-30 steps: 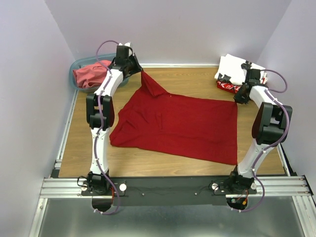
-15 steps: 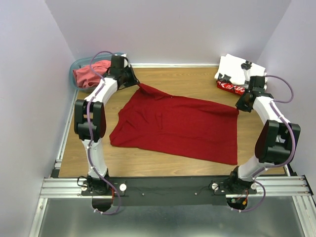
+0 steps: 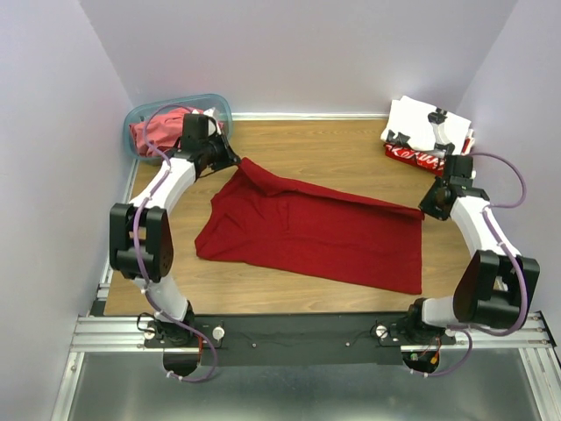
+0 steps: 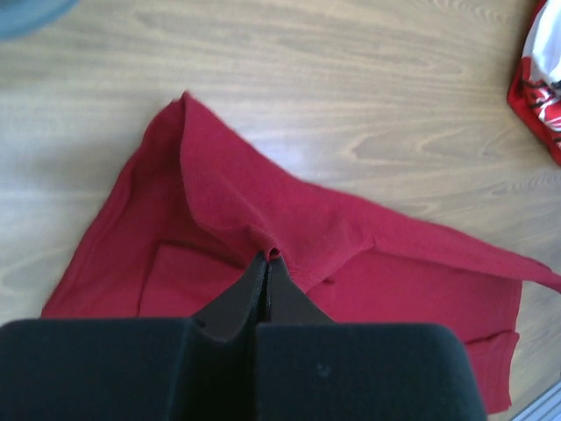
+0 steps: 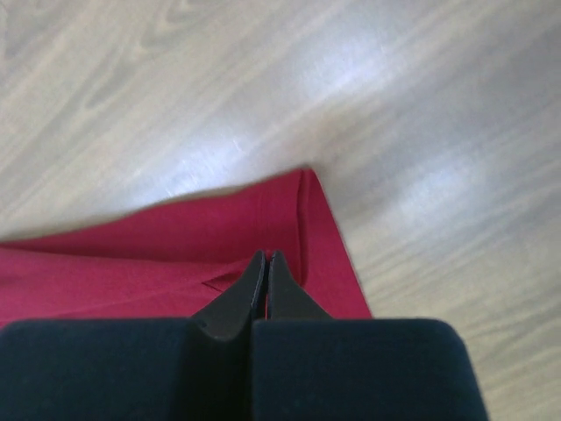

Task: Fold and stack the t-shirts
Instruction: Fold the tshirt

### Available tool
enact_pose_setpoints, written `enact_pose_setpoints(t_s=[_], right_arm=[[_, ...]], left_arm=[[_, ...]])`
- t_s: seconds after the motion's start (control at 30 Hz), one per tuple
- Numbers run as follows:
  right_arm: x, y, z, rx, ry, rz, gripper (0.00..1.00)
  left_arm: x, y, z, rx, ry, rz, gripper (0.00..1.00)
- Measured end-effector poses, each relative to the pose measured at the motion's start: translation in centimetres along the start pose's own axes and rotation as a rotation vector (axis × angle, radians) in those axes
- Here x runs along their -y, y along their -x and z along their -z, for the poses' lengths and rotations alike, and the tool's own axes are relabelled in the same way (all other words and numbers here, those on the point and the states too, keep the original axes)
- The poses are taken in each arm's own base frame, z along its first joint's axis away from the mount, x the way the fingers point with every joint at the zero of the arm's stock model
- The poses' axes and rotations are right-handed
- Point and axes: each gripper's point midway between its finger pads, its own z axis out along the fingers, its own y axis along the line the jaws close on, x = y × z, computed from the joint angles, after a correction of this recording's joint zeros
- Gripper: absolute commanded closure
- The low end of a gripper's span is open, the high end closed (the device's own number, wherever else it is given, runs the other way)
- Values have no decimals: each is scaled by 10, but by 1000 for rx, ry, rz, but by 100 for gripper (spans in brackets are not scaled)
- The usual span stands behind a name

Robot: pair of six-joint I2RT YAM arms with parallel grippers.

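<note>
Red shirt [image 3: 316, 232] (far edge) in grippers [image 3: 238, 161] [image 3: 424, 208]

Spread t-shirt [image 3: 324, 237]: plain deep red, no print.
Bundled t-shirt [image 3: 160, 133]: paler coral-red.
Tub [image 3: 175, 98]: translucent teal.
Folded t-shirt [image 3: 419, 118]: white with black prints.
Lettered t-shirt [image 3: 410, 155]: red with white lettering.
Table [image 3: 342, 149]: light wood grain.
Left arm [image 3: 168, 182] and right arm [image 3: 478, 224]: white, with black joints.

Deep red t-shirt [image 3: 324, 235] spread flat, its far edge lifted taut
</note>
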Motion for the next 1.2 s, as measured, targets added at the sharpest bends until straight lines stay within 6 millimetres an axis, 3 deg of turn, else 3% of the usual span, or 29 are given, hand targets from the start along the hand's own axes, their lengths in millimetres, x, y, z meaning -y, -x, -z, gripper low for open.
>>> enact_pose_setpoints(t_s=[0.33,0.8,0.87,0.9,0.93,1.0,1.03,1.13,1.2], right_arm=[[21,-34,12,-42,-57,-16,99],[30,-41,21,-33,-97,-65,99],[31,-41,22,-33,-102,-70,91],[32,-42,22,-34,-105,-72,86],[32,-42,22,-36,-107,-75,70],[33,-44,23,-40,-114,-81,51],[35,-44,25,-38,-122,-89,38],[37,-38,39,6,-119,-100,25],[36,-28,56,78,-98,-116,20]], left_arm=[[-3,-40,47,-5,4,11,100],[10,-55,97,67,-33,39,100],[8,-61,99,61,-29,46,100],[6,-64,100,57,-26,49,95],[4,-69,100,47,-21,53,70],[1,-76,103,35,-15,60,45],[0,-80,106,28,-11,67,28],[1,-89,120,20,-3,75,8],[8,-87,135,42,-15,68,7]])
